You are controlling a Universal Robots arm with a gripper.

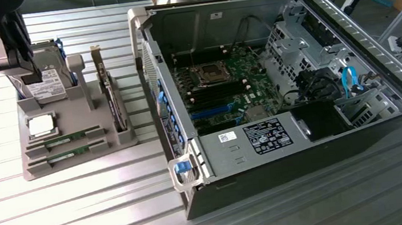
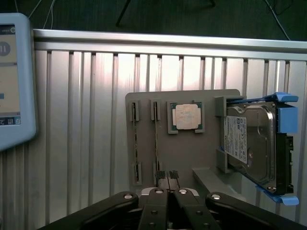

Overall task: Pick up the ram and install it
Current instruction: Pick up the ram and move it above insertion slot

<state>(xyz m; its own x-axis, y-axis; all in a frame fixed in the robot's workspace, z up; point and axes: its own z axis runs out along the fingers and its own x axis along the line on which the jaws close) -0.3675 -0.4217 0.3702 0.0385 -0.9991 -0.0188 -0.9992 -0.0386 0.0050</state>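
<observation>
- Silver table with long ridges lies under it all, and a gray tray sits on it.
- The claw is squeezed all the way shut and has nothing in it.
- The ram stands on its thin edge in a tray slot, down below the claw and not touching it.
- Another ram stick sits just beside it, a bit farther from the claw.
- The shiny chip lies on the ram's other side.
- I think the ram is light, thin and stiff, but easy to break.
- The best hold looks like a gentle pinch on both flat sides, near the middle.
</observation>
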